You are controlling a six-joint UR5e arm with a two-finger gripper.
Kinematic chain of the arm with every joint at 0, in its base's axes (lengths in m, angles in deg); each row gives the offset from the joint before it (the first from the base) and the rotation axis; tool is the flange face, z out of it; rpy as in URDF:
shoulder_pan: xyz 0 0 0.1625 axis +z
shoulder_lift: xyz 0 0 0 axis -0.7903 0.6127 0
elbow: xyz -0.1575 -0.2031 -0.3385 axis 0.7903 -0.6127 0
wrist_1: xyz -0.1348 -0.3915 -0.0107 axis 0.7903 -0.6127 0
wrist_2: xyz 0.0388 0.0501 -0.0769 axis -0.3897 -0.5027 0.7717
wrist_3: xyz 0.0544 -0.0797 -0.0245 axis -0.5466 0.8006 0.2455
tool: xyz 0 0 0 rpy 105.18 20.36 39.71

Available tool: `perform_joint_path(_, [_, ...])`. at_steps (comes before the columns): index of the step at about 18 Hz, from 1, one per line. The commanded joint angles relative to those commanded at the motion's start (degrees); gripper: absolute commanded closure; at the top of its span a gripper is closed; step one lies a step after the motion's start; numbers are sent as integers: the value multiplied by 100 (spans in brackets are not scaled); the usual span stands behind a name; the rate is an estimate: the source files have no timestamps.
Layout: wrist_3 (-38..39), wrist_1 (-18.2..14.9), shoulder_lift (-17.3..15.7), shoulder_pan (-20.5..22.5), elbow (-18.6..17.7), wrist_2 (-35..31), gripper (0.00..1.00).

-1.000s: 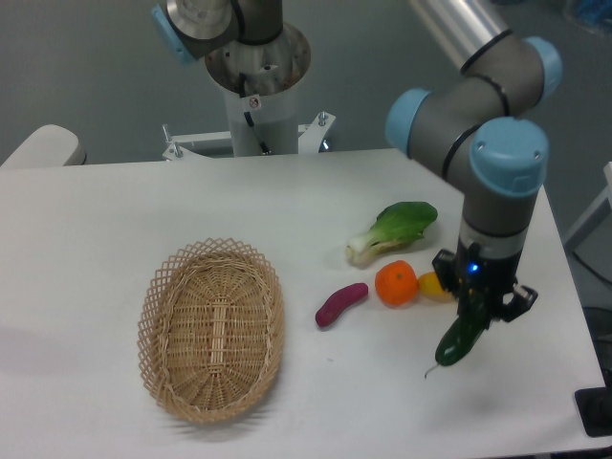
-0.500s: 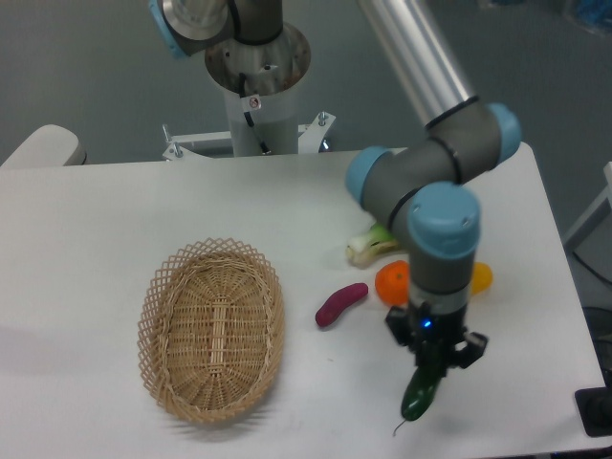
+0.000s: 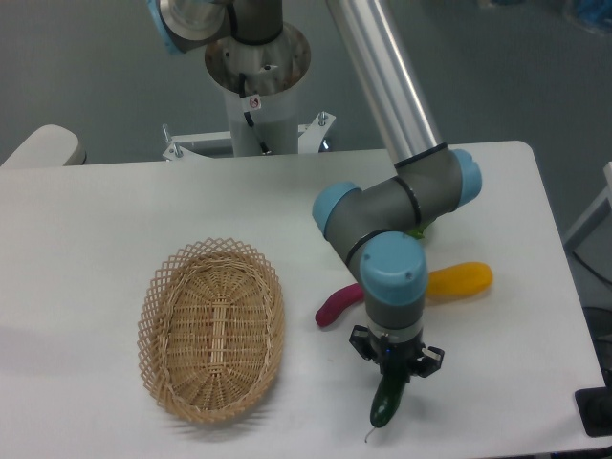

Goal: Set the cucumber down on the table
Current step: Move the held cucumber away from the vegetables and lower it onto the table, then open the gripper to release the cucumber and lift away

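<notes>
The dark green cucumber (image 3: 386,401) hangs tilted in my gripper (image 3: 394,367), its thin stem tail pointing down at the white table (image 3: 96,210) near the front edge. My gripper is shut on the cucumber's upper end. I cannot tell whether the cucumber's lower end touches the tabletop. The arm's wrist stands straight above the cucumber and hides the things behind it.
An oval wicker basket (image 3: 212,328) lies at the left of the middle. A small purple eggplant (image 3: 334,306) lies just left of my wrist. A yellow vegetable (image 3: 461,280) lies to its right. A bit of leafy green shows behind the arm's elbow.
My gripper has moved left and toward the front edge with the cucumber in it. The arm now hides the orange and most of the bok choy.
</notes>
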State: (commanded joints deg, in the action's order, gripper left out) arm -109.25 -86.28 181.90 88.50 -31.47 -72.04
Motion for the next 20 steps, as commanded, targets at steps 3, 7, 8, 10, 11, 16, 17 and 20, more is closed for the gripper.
perform_joint_path(3, [-9,0,9,0,-18,9,73])
perform_joint_path(7, [-26,0,9,0,61,0,54])
perform_joint_path(8, [-26,9,0,0,70,0,44])
perform_joint_path(10, [17,-17,-52,0,123,0,0])
perform_joint_path(11, [35,-26,-105,0,140,0,0])
perform_joint_path(16, [70,-53,-448,123,307,-26,0])
perform_joint_path(17, [96,-70,-483,140,377,-26,0])
perform_joint_path(20, [88,-88,-536,158,579,-35,0])
